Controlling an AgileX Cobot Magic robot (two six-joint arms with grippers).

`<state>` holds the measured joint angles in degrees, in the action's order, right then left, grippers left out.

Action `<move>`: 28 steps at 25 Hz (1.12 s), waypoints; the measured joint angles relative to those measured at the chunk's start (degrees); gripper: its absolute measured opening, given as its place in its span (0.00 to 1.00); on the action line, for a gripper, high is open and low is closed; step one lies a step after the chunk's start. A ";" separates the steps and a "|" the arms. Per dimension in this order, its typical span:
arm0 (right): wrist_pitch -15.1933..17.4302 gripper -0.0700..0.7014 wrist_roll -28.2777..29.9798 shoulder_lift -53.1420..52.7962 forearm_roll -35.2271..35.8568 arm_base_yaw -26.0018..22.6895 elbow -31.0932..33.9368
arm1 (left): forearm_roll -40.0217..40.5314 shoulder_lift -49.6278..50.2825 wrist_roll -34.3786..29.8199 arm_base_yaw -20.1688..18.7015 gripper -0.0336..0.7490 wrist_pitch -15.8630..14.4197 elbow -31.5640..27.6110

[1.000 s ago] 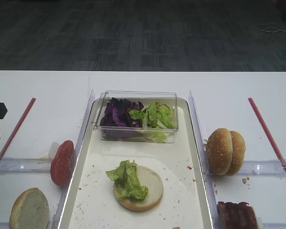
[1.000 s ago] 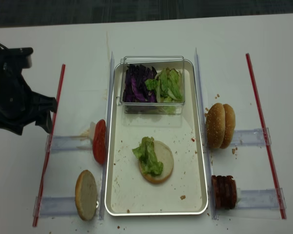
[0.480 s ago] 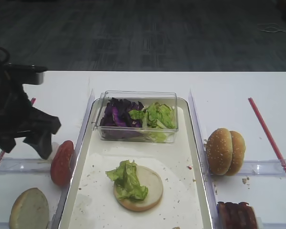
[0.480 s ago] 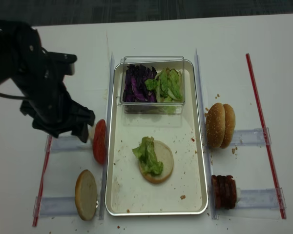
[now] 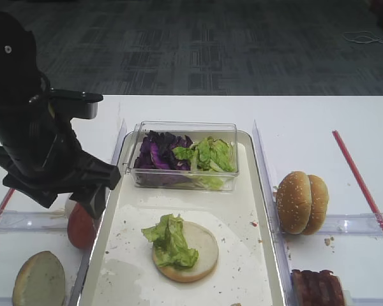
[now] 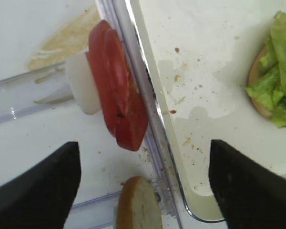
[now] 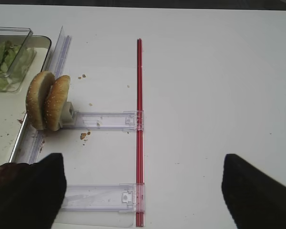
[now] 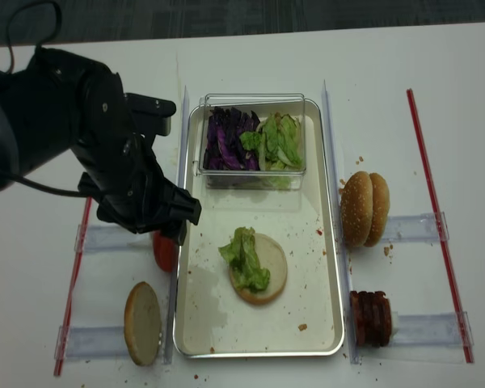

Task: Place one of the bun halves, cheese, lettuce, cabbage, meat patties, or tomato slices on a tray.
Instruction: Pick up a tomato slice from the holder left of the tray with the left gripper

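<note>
On the left, the left arm's fingers [image 6: 143, 191] hang wide open with nothing in them, right above the tomato slices [image 6: 118, 110] that stand on edge beside the tray [image 6: 155, 112]. The slices lean on the tray's rim, so one finger could bump the rim, or squash and tip the slices. On the tray lies a bun half [image 5: 190, 255] with lettuce [image 5: 171, 240]. On the right, the other fingers [image 7: 143, 191] are open too, empty, above the desk [image 7: 205, 71].
</note>
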<state>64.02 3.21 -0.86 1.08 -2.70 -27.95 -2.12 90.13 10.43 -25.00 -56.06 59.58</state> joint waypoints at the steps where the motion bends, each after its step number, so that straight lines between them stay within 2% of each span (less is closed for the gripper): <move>1: 0.00 0.98 0.00 0.00 0.00 0.00 0.00 | 0.00 0.00 0.00 0.00 0.74 0.30 0.00; 9: 0.00 0.98 0.00 0.00 0.00 0.00 0.00 | -2.52 1.07 0.02 0.00 0.74 3.01 0.00; 28: 0.00 0.98 0.00 0.00 0.00 0.00 0.00 | -5.43 5.76 -3.52 0.00 0.72 6.42 0.00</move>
<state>64.02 3.21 -0.86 1.08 -2.70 -27.95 -7.55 95.89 6.92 -25.00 -49.63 59.58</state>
